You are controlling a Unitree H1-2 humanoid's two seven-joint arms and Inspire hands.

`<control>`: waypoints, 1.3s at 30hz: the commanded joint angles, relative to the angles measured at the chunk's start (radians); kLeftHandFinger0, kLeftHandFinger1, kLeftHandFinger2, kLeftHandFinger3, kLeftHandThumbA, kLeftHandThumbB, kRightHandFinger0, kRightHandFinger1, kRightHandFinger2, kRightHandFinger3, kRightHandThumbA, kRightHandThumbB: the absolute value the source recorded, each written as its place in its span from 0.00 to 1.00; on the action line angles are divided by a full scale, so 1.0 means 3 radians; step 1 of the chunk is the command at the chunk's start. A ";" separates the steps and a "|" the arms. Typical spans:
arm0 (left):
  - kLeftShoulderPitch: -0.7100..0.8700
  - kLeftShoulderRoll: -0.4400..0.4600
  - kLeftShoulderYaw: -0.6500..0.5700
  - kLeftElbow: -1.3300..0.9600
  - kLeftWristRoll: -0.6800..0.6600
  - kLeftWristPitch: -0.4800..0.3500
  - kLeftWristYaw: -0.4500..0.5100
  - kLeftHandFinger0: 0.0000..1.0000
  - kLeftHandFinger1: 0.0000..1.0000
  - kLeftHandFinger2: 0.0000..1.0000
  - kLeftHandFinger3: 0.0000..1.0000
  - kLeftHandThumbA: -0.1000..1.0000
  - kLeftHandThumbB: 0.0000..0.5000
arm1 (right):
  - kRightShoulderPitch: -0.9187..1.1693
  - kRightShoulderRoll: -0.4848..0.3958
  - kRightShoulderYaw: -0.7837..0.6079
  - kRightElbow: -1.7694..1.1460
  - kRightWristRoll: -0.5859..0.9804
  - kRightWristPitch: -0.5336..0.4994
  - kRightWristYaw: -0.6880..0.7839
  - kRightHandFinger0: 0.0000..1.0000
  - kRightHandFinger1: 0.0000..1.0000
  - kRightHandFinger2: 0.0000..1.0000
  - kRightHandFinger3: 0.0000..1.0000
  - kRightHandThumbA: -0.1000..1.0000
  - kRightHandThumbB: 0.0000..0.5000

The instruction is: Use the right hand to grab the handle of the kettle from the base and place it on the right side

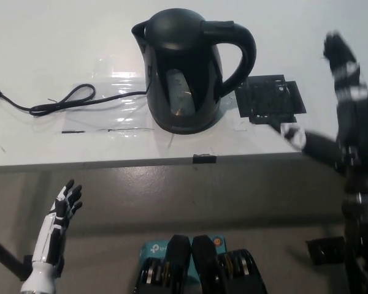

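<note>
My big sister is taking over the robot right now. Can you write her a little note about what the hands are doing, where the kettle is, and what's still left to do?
Right hand: black, open, holding nothing, raised over the table's right side, right of the kettle and not touching it. It is blurred in the picture.
Left hand: white, open, resting low at the left, below the table edge.
Kettle: black, upright on its base, handle facing right. A black cord lies to its left, a black mat to its right.
Done: nothing grabbed yet.
Left: take the handle, lift the kettle off the base, set it down on the right.
</note>
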 commanded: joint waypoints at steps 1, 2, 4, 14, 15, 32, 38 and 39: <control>0.0026 0.0015 0.0018 -0.0086 0.0008 -0.0151 0.0005 1.00 1.00 1.00 1.00 1.00 1.00 | -0.0449 0.0003 -0.0077 0.0089 -0.0159 0.0646 -0.0059 1.00 1.00 1.00 1.00 0.97 0.60; 0.0024 0.0016 0.0022 -0.0081 0.0004 -0.0156 0.0006 1.00 1.00 1.00 1.00 1.00 1.00 | -0.0571 -0.0022 -0.0069 0.0192 -0.0217 0.0738 -0.0058 1.00 1.00 1.00 1.00 0.98 0.60; 0.0019 0.0019 0.0025 -0.0079 -0.0003 -0.0148 0.0004 1.00 1.00 1.00 1.00 1.00 1.00 | -0.0765 -0.0057 -0.0053 0.0411 -0.0245 0.0758 -0.0051 1.00 1.00 1.00 1.00 0.96 0.52; -0.0035 0.0026 0.0045 -0.0061 -0.0020 -0.0151 0.0013 1.00 1.00 1.00 1.00 1.00 1.00 | -0.1432 -0.0161 0.0098 0.1557 -0.0332 0.0651 -0.0036 1.00 1.00 1.00 1.00 0.99 0.49; -0.0035 0.0025 0.0047 -0.0075 -0.0026 -0.0121 0.0012 1.00 1.00 1.00 1.00 1.00 1.00 | -0.1485 -0.0155 0.0105 0.1666 -0.0345 0.0646 -0.0061 1.00 1.00 1.00 1.00 0.99 0.51; -0.0053 0.0033 0.0053 -0.0074 -0.0017 -0.0137 0.0019 1.00 1.00 1.00 1.00 1.00 1.00 | -0.1600 -0.0136 0.0222 0.2544 -0.0410 0.0471 -0.0087 1.00 1.00 1.00 1.00 0.96 0.62; -0.0036 0.0021 0.0033 -0.0092 -0.0030 -0.0144 -0.0005 1.00 1.00 1.00 1.00 1.00 1.00 | -0.1717 -0.0163 0.0275 0.2883 -0.0440 0.0387 -0.0130 1.00 1.00 1.00 1.00 0.96 0.63; -0.0034 0.0022 0.0031 -0.0094 -0.0029 -0.0145 -0.0007 1.00 1.00 1.00 1.00 1.00 1.00 | -0.1722 -0.0163 0.0276 0.2892 -0.0438 0.0389 -0.0134 1.00 1.00 1.00 1.00 0.97 0.64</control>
